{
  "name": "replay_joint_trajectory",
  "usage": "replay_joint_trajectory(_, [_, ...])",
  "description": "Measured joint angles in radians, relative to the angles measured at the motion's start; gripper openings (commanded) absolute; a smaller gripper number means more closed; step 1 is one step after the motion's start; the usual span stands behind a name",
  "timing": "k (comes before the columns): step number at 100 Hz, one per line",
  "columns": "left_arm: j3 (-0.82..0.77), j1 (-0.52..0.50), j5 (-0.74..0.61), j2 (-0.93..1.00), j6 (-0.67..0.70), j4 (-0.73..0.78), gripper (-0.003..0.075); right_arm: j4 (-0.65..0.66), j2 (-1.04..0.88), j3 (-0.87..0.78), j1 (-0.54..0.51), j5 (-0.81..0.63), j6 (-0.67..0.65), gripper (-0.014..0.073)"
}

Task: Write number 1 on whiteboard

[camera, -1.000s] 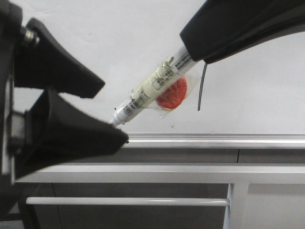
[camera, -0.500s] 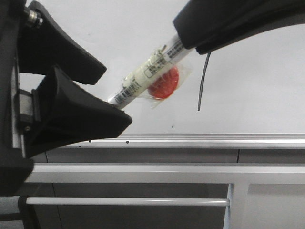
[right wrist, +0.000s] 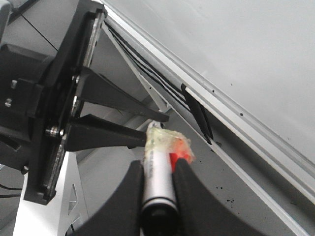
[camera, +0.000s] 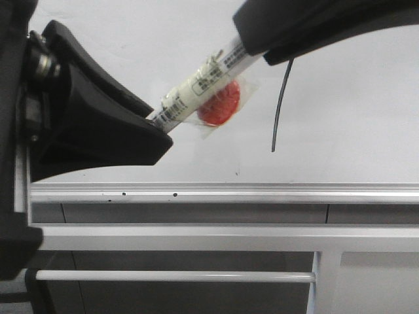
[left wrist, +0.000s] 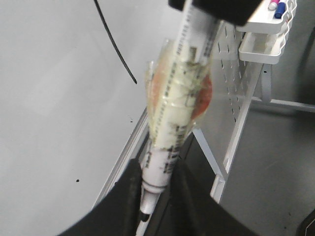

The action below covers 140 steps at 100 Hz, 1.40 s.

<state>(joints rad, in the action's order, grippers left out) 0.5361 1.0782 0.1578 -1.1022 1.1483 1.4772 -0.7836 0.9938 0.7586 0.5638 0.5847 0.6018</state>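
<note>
Front view: one number 1, two end effectors, one marker.

In the front view the marker pen loses its lower tip behind the left gripper at mid-left and its upper end under the right gripper at the top. The frame's top edge cuts the right arm, and the left edge cuts the left arm. The top of the number 1 sits behind the right gripper. Print on the pen's label is too small to read.

In the left wrist view, the pen is blurred.
</note>
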Motion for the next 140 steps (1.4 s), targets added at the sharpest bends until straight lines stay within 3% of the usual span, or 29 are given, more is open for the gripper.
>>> replay_joint_trajectory(31, [0.000,0.000,-0.012,0.000,-0.002,0.002,-0.0020,0.000,0.000,0.000,-0.002,0.000,0.000,-0.0022])
replay_joint_trajectory(38, [0.000,0.000,-0.012,0.000,-0.002,0.002,-0.0020,-0.002,0.000,0.000,-0.002,0.000,0.009,0.0088])
replay_joint_trajectory(50, [0.000,0.000,-0.012,0.000,-0.002,0.002,-0.0020,-0.021,0.000,0.004,-0.002,0.000,0.022,0.0449])
replay_joint_trajectory(55, [0.000,0.000,-0.012,0.000,-0.002,0.002,-0.0020,-0.028,0.000,0.009,-0.002,0.000,0.026,0.0536])
replay_joint_trajectory(59, [0.000,0.000,-0.012,0.000,-0.002,0.002,-0.0020,-0.032,0.000,0.014,-0.002,-0.010,0.029,0.0552])
replay_joint_trajectory(73, [0.000,0.000,0.001,0.000,0.008,0.002,-0.0020,-0.035,0.000,0.036,-0.002,-0.048,0.039,0.0473])
replay_joint_trajectory(79, [0.000,0.000,0.017,0.000,0.036,0.002,-0.0020,-0.035,-0.008,0.049,-0.002,-0.064,0.053,0.0395])
replay_joint_trajectory(84, [0.000,0.000,0.035,0.000,0.077,0.002,-0.0020,-0.026,-0.025,0.057,-0.002,-0.073,0.069,0.0284])
replay_joint_trajectory(94, [0.000,0.000,0.067,0.000,0.183,0.002,-0.0020,0.037,-0.078,0.061,-0.002,-0.086,0.085,-0.0076])
replay_joint_trajectory(125, [-0.055,0.002,0.159,0.000,0.525,0.051,-0.0020,0.201,-0.270,0.035,-0.002,-0.084,0.087,-0.0063])
replay_joint_trajectory(140, [-0.090,0.073,0.282,0.000,0.752,0.143,-0.0020,0.234,-0.315,0.000,-0.002,-0.084,0.087,-0.0063])
